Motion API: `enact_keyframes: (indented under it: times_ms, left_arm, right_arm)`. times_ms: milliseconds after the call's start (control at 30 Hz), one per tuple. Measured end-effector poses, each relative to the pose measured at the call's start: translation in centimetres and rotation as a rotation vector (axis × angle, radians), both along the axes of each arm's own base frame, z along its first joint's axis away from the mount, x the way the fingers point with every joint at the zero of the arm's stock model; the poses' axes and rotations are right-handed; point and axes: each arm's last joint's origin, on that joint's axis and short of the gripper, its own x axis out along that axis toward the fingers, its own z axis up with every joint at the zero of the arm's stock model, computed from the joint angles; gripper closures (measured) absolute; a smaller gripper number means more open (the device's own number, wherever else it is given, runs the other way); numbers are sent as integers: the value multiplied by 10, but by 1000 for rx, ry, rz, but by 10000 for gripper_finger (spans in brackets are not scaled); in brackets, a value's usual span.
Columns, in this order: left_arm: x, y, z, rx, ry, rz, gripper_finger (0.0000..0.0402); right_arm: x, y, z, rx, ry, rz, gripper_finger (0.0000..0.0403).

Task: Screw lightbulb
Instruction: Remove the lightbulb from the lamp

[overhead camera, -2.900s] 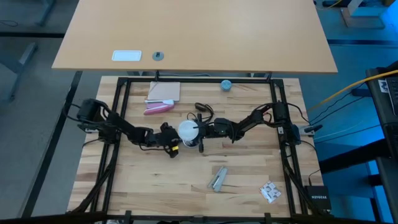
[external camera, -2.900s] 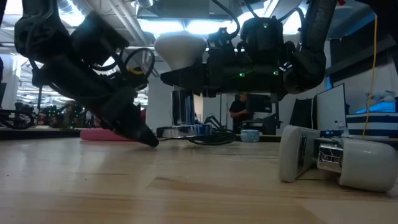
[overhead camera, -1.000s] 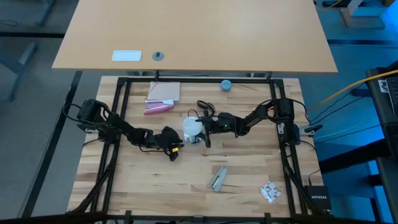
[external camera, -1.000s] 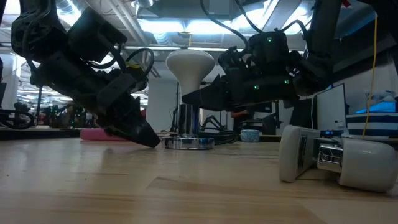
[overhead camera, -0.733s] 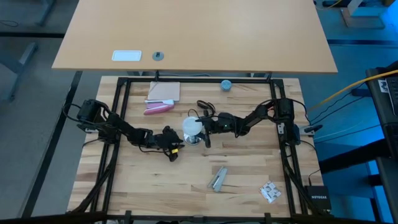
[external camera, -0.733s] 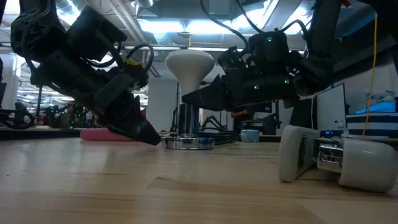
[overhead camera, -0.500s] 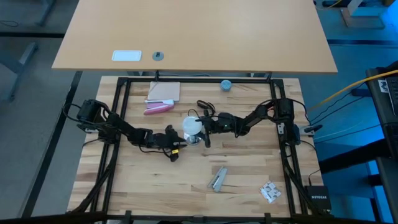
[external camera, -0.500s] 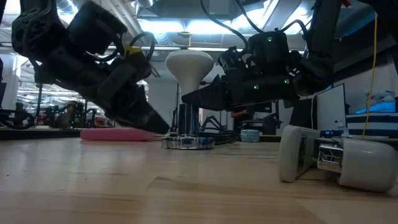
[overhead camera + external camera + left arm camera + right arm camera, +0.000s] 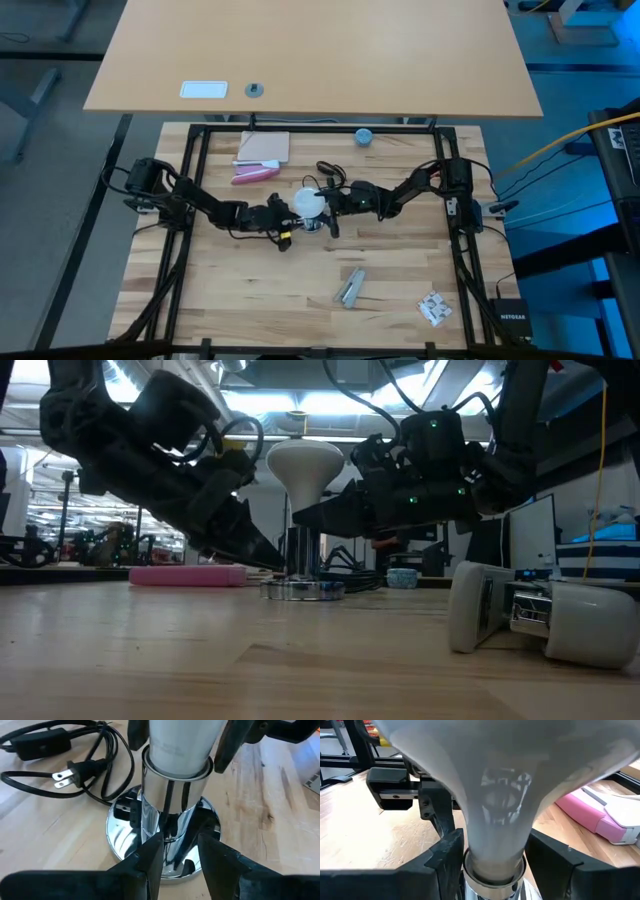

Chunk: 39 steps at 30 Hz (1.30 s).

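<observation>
you can see the bulb [image 9: 304, 464] standing upright on the socket [image 9: 303, 565] near the middle of the tabletop [image 9: 250, 290], its narrow neck down in the socket's silvery collar and its globe on top. your right pincer [image 9: 492, 855] reaches in level from the right and grips the bulb by the neck, one dark finger [image 9: 445, 862] on each side just above the collar, as the right wrist view shows. your left pincer [image 9: 180, 852] comes in low from the left, angled down toward the tabletop, with its two fingers [image 9: 150, 862] standing a little apart with their tips just in front of the socket's stem just above the round base; you cannot tell whether they touch the stem or stop just short of it. the socket's black cord [image 9: 95, 765] lies coiled on the wood just behind it, its plug with two bare prongs showing in the left wrist view. a pink object [image 9: 185, 575] lies flat on the tabletop behind the left arm, and a white device [image 9: 535, 615] lies on its side well to the right in the low view.
</observation>
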Motion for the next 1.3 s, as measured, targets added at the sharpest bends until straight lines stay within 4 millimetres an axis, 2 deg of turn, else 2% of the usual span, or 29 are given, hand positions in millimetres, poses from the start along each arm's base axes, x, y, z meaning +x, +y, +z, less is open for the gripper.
enact_keyframes:
  times_ms: [133,333,500,667,867,1133,1300]
  left_arm:
    - [0,1,0,-20,3,-25,286]
    - [0,1,-1,-3,12,-40,286]
    - [0,1,-1,-25,7,-29,286]
    - [0,-5,-1,-57,4,-62,286]
    - [-1,-10,-1,-74,3,-81,286]
    - [-1,-11,-1,-76,2,-83,286]
    - [-1,-12,-1,-94,3,-87,286]
  right_arm:
    - [0,0,0,0,1,1,202]
    - [0,0,0,1,2,3,254]
    - [0,0,0,2,2,3,252]
    - [0,0,0,2,2,3,231]
    - [0,0,0,3,2,3,252]
    - [0,0,0,3,2,4,233]
    - [0,0,0,9,3,3,246]
